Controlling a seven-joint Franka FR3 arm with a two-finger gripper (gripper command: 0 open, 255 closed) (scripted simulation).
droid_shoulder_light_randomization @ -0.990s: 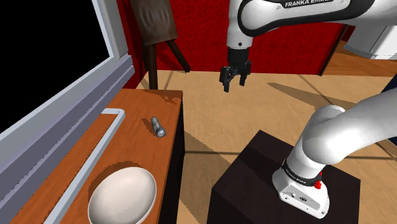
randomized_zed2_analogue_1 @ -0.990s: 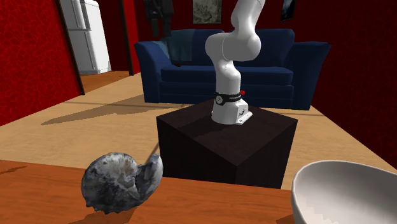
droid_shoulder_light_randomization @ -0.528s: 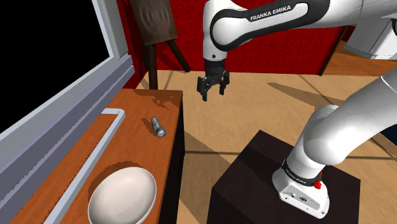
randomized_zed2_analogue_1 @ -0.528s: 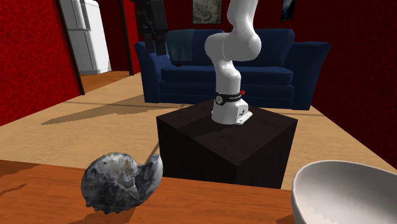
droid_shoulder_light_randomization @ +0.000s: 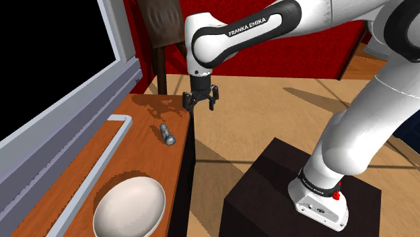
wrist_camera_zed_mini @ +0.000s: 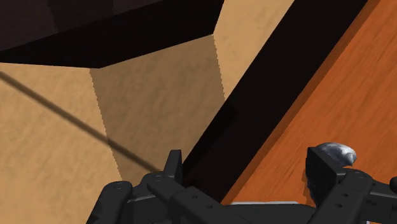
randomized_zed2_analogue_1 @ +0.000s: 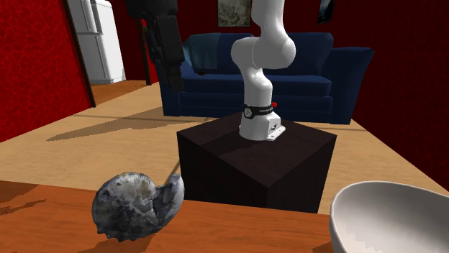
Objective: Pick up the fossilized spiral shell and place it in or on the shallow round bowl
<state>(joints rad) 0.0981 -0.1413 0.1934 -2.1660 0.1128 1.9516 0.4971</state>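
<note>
Grey spiral shell [wrist_camera_zed_mini: 336, 153] on orange tbl [wrist_camera_zed_mini: 331, 95], just outside open jaws

Shoulder camera looks down on the table [droid_shoulder_light_randomization: 143, 160] from beside the stand [droid_shoulder_light_randomization: 269, 185]. The second camera sits low at the table, facing the stand. The wrist camera hangs close over the table's stand-side edge.

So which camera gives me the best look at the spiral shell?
The second exterior view: the spiral shell sits close up, its grey coils plain, on the wooden table. The shoulder view shows it small, near the table's edge; the wrist view catches a sliver of it past one of the open jaws.
</note>
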